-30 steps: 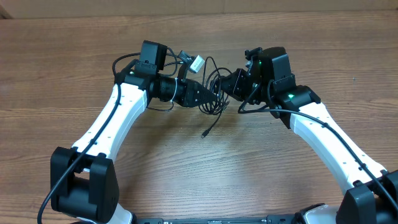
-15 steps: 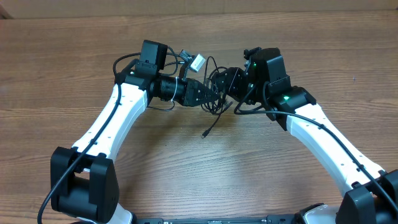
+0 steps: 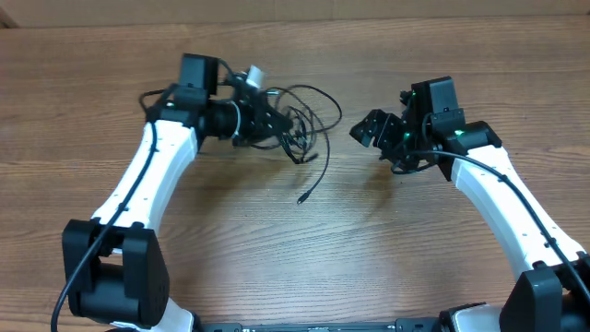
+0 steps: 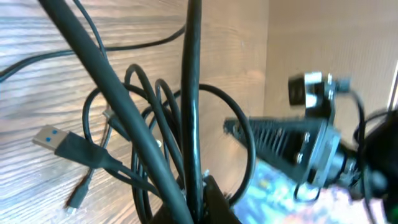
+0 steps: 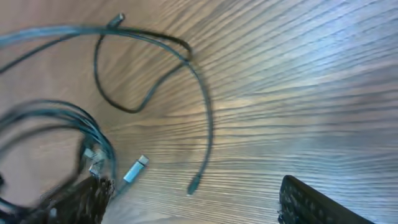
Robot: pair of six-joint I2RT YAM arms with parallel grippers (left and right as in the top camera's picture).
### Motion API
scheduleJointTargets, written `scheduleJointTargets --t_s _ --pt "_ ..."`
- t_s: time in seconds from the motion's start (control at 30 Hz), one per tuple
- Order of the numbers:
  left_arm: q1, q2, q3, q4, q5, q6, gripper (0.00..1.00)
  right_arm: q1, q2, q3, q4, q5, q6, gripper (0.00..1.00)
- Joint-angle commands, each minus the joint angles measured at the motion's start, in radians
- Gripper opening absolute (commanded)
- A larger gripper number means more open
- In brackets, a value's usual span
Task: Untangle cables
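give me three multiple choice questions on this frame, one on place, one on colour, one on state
1. Which holds the cables? A left end effector B right end effector C neither
2. Cable colour? A white B black C red
3. The right end effector is: A shut on a cable B shut, empty C open, empty

Answers: 1 A, the bundle hangs from its fingers; 2 B, the cables look black in the overhead view; 3 C, its fingers stand apart with nothing between.
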Motion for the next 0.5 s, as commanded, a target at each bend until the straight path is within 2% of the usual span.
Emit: scheduleJointTargets --t_s 0.0,0.1,0.27,0.33,0.47 --pt "-0.005 -0.017 0.011 0.005 -0.058 -0.216 0.04 0.011 0.001 0.014 -0.020 0.035 -0.082 0.91" --pt "-0.005 -0.017 0.011 -0.001 -0.142 -0.406 0.04 0.013 0.001 0.014 -0.047 0.030 -0.148 0.93" --pt "-0.007 -0.017 0.011 -0.023 -0.246 -0.792 0.04 0.050 0.001 0.014 -0.110 -0.045 -0.237 0.93" --pt "-0.007 -0.017 0.011 -0.025 -0.269 -0.896 0.04 0.077 0.001 0.014 -0.117 -0.113 -0.262 0.91" --pt "-0.007 -0.017 0.011 -0.072 -0.275 -1.075 0.04 0.157 0.001 0.013 -0.088 -0.159 -0.287 0.82"
